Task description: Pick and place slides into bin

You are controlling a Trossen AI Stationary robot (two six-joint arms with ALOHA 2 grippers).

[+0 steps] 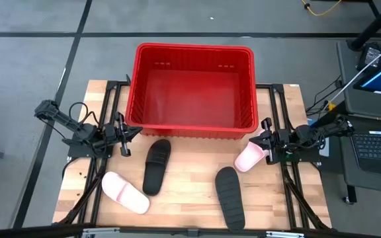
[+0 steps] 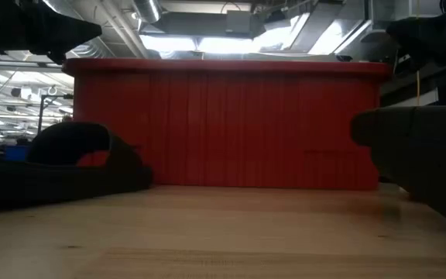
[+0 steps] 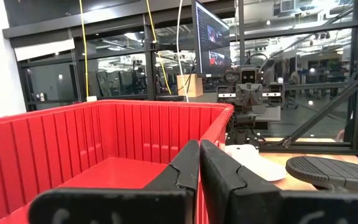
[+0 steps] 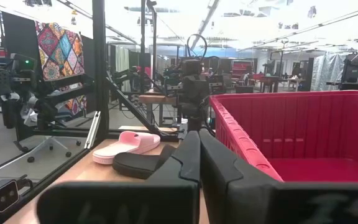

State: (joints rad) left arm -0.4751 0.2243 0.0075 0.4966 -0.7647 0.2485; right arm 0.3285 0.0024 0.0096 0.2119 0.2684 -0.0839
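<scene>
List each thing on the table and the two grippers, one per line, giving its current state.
bin: upright, nothing inside
black slide nearer the left arm: flat on table, outside bin
black slide nearer the right arm: upside down on table, outside bin
pink slide by the left arm: on table
pink slide by the right arm: on table
left gripper: shut, holding nothing
right gripper: shut, holding nothing

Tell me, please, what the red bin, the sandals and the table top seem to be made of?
The bin looks like moulded plastic: uniform red, ribbed walls, slight sheen. The black slides and pink slides look like matte foam or soft rubber, each seemingly one piece; which one is unclear. The table looks like pale wood: grain and plank seams show.
</scene>
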